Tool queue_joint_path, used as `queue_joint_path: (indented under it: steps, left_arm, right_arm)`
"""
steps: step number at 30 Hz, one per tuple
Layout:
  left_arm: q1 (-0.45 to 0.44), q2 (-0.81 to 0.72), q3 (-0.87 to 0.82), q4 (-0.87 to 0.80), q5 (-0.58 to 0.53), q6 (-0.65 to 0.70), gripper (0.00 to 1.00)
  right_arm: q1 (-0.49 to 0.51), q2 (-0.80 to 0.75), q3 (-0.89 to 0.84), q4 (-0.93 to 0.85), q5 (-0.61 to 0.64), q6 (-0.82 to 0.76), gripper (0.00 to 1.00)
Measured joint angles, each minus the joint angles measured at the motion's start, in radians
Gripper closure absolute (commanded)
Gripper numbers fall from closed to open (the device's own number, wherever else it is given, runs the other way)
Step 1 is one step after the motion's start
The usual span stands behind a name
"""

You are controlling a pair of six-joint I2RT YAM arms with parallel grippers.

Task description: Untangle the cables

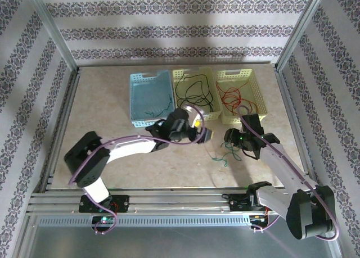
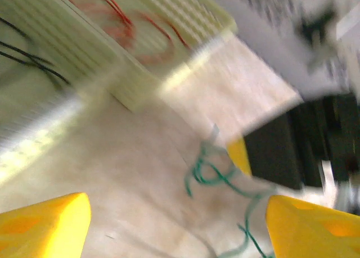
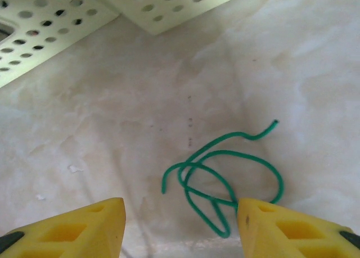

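**Three baskets ranged along the far side of the beige stone-patterned table, one cable laid loose before them.**

A blue perforated plastic basket is set leftmost. A pale yellow perforated plastic basket is set beside it in the middle, and a second pale yellow plastic basket on the right. A thin black cable is contained in the middle basket and a thin red cable in the right one. A thin dark green cable is laid on the table, nearer than the baskets, before the gap between the middle and right ones, and apart from both.

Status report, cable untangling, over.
Left gripper open, empty. Right gripper open over thin dark green cable on table. Thin red cable in right pale yellow plastic basket; thin black cable in middle one. Path clear.
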Motion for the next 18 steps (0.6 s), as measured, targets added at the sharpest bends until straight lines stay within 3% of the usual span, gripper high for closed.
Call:
queue_joint_path:
  steps: [4,8,11,15,18]
  left_arm:
    - [-0.074,0.156,0.084,-0.105,0.118,0.098,0.18]
    - [-0.126,0.278,0.174,-0.201,0.168,0.193,0.18]
    - [-0.133,0.323,0.212,-0.24,0.184,0.241,0.26]
    - [-0.131,0.372,0.268,-0.27,0.185,0.29,0.54]
    - [-0.131,0.389,0.277,-0.271,0.182,0.302,0.86]
  right_arm:
    - [-0.067,0.0,0.0,-0.009,0.01,0.022,0.45]
    - [-0.137,0.0,-0.005,-0.01,-0.016,0.039,0.45]
    - [-0.162,0.0,-0.018,-0.01,-0.042,0.048,0.45]
    - [-0.171,-0.004,-0.035,-0.01,-0.069,0.051,0.45]
    - [-0.173,-0.013,-0.042,-0.01,-0.087,0.051,0.45]
